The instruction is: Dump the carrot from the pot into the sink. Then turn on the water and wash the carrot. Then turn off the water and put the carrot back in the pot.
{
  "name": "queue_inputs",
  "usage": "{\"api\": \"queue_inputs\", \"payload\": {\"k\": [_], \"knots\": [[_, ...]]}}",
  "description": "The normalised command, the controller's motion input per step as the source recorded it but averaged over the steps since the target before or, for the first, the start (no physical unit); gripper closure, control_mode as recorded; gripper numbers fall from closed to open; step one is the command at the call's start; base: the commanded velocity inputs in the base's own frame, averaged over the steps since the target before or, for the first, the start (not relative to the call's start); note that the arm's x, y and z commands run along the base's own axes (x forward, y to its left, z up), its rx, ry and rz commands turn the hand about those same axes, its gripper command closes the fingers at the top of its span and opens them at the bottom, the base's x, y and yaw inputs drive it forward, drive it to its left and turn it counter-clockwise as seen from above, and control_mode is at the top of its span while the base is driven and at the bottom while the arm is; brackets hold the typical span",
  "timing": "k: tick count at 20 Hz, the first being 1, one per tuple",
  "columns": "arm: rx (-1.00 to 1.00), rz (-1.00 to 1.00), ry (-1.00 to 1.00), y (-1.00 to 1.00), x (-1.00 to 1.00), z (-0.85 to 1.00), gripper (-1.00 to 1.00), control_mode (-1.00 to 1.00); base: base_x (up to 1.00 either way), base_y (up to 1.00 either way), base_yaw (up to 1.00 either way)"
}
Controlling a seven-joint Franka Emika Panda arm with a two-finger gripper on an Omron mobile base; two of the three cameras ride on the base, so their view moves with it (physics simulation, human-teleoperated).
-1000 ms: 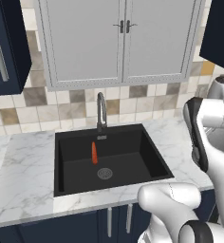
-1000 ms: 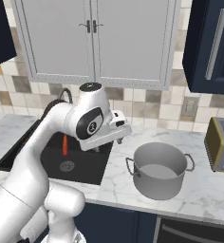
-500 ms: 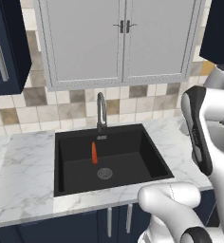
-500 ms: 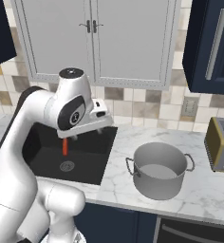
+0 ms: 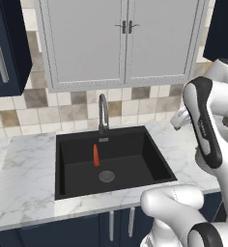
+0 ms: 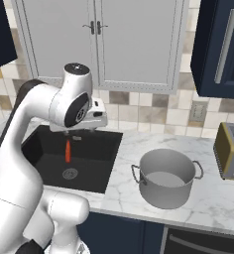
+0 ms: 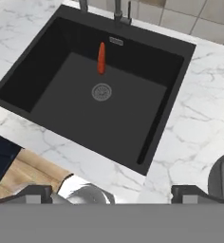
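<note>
In the hand view the hand (image 7: pixel 111 194) sits at the bottom edge with its two dark tips spread wide apart and nothing between them; it carries nothing.

Just beyond the tips, a strip of white marble tabletop (image 7: pixel 190 128) runs across the lower part of the frame, and a sliver of the pot (image 7: pixel 223 178) cuts in at the lower right edge. In the right base view the pot (image 6: pixel 166 176) stands upright on the tabletop at centre right, just right of the basin and apart from it, its inside apparently empty.

Past the marble strip the sink (image 7: pixel 76 104) takes up the upper left and centre of the hand view, with the drain (image 7: pixel 101 92) near its middle. The carrot (image 7: pixel 101 58) lies beyond the drain, above it in the frame, close to the back wall. Its long axis runs nearly straight up and down the picture, so roughly in line with the way the hand looks, from front to back of the basin. From the hand it lies ahead and slightly left.

Farthest off, at the top edge, the foot of the faucet (image 7: pixel 117 10) stands behind the carrot. In the left base view the faucet (image 5: pixel 103 113) arches over the back of the sink (image 5: pixel 149 144), with no stream showing. With the carrot already in the basin, the water is likely next, so the hand would have to go past the carrot to the back rim.
</note>
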Motion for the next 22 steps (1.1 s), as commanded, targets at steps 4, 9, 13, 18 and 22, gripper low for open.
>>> {"api": "queue_inputs", "payload": {"k": [4, 9, 13, 18, 22], "knots": [[0.13, -0.02, -0.07, 0.18, 0.28, 0.0, -1.0, -1.0, 0.0, 0.0, 0.0], [0.1, -0.04, -0.09, 0.24, 0.37, -0.03, -1.0, -1.0, 0.0, 0.0, 0.0], [0.06, -0.04, -0.09, 0.31, 0.38, -0.15, -1.0, -1.0, 0.0, 0.0, 0.0], [0.07, -0.03, -0.02, 0.27, 0.37, -0.25, -1.0, -1.0, 0.0, 0.0, 0.0], [0.06, -0.02, 0.0, 0.2, 0.46, -0.29, -1.0, -1.0, 0.0, 0.0, 0.0]]}}
